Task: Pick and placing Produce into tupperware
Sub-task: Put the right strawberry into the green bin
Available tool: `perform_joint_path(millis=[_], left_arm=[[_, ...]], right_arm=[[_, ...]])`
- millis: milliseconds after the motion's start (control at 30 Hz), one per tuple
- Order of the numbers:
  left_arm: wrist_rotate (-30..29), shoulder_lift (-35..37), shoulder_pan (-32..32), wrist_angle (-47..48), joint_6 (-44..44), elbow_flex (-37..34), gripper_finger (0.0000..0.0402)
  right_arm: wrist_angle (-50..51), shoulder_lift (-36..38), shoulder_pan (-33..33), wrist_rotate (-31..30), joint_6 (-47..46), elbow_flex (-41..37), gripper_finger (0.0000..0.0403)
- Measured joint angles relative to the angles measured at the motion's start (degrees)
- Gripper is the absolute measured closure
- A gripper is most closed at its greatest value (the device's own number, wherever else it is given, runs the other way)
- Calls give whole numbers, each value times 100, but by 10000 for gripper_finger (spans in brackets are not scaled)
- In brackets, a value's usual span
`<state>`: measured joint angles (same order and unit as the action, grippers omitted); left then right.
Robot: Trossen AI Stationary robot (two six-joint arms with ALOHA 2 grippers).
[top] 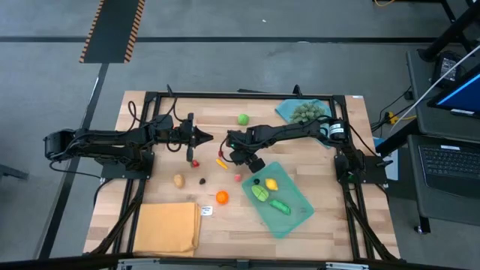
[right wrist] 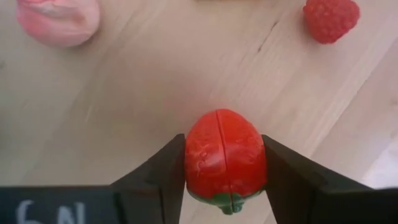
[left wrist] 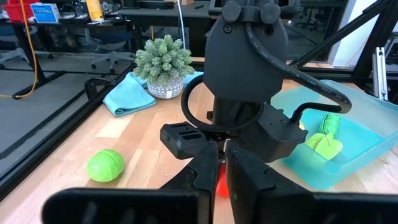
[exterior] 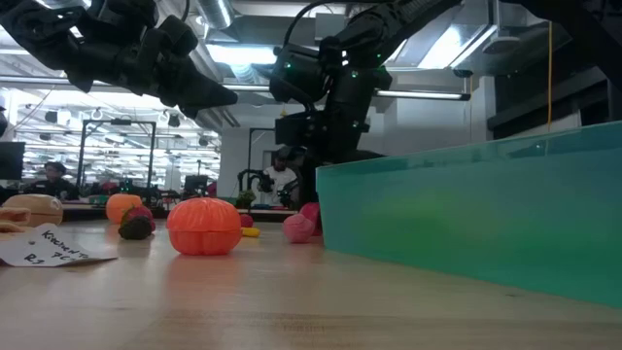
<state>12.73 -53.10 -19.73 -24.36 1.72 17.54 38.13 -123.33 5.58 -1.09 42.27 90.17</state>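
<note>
wooden table [top: 311, 159], seen from above, framed by black rails. orange-yellow cloth [top: 166, 227] flat at near left corner; blue cloth [top: 289, 112] with spiky grey-green potted plant at far right corner. teal tupperware [top: 294, 217] set at an angle on right half of table, holding green, yellow and dark produce pieces.

right gripper [right wrist: 225, 163] positioned just beside far left corner of tupperware, over bare wood. fingers [right wrist: 155, 174] pressed against both sides of red strawberry [right wrist: 225, 158], pinching it, green cap toward camera. pink piece [right wrist: 59, 22] and raspberry [right wrist: 331, 18] lying apart on wood beyond it.

left gripper [top: 207, 136] held at table centre, aimed toward right arm. fingers [left wrist: 199, 171] pressed together, nothing between them.

loose produce scattered between the arms: green ball [top: 243, 118] toward far edge, orange piece [top: 222, 196] near white paper tag [top: 206, 211], tan piece [top: 178, 180], small dark piece [top: 202, 180], small red piece [top: 195, 163].
</note>
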Motion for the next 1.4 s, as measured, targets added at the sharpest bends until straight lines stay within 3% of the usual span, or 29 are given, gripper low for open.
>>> perform_joint_path(millis=[467, 733, 933, 1167, 1400], left_arm=[[0, -2, 0, 0, 0, 0, 378], [0, -2, 0, 31, -2, 0, 400], [-1, -2, 0, 32, -2, 0, 388], [0, -2, 0, 35, -2, 0, 371], [0, -2, 0, 33, -2, 0, 360]], right_arm=[[6, 142, 2, 7, -769, 0, 228], [7, 881, 76, 340, -1367, 4, 230], [-67, 1444, 283, 467, -1694, -41, 229], [-402, 2116, 480, 582, -2020, -537, 229], [-1539, 3209, 479, 578, -2389, -1825, 229]])
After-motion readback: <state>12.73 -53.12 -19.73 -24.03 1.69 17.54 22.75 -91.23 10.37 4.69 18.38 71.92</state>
